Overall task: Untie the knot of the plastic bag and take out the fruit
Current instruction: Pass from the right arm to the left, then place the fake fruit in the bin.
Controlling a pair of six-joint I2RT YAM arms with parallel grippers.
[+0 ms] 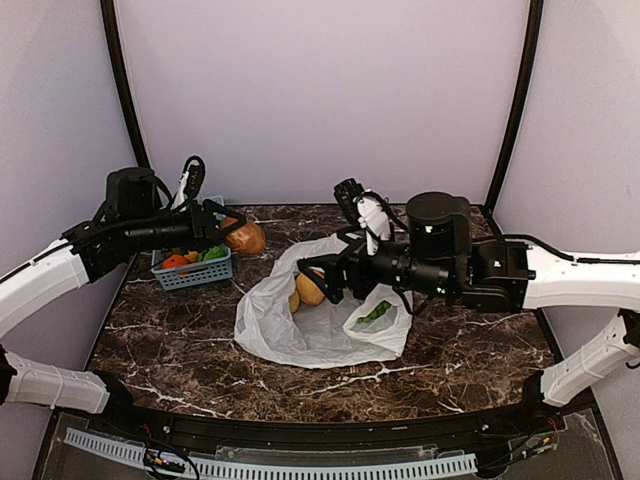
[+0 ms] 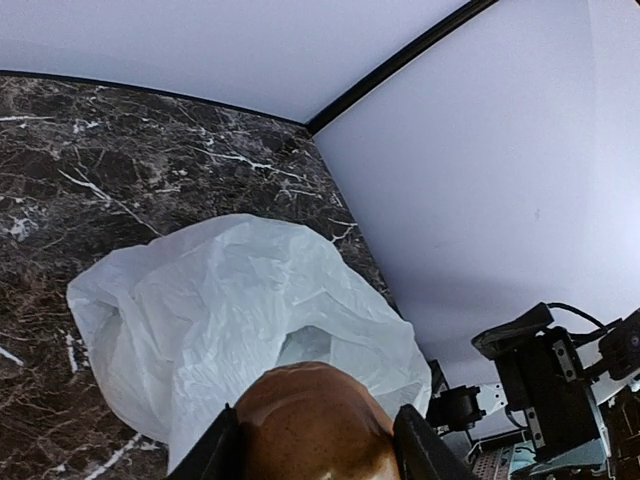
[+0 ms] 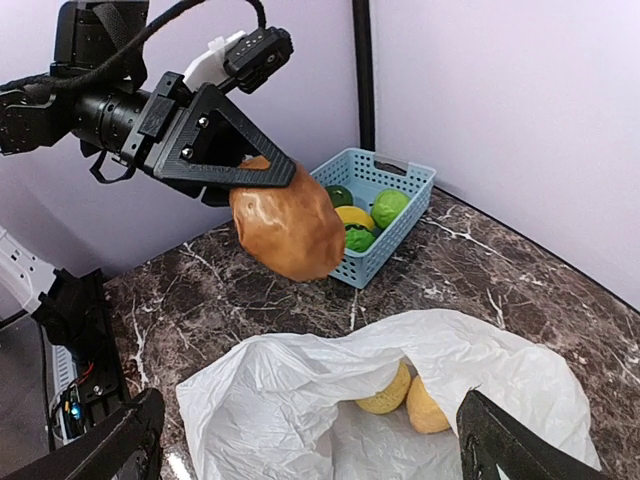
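White plastic bag (image 1: 270, 325), brownish-orange fruit (image 1: 246, 238), blue lattice basket (image 1: 195, 273), dark white-veined marble table (image 1: 170, 345)

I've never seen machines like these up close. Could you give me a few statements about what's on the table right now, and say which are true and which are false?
1. The left end effector grips a brownish-orange fruit. True.
2. The right end effector is clamped on a yellow fruit. False: it is open and empty, above the plastic bag.
3. The blue basket has nothing in it. False: it holds a green fruit and a few others.
4. Inside the plastic bag lies yellow fruit. True.
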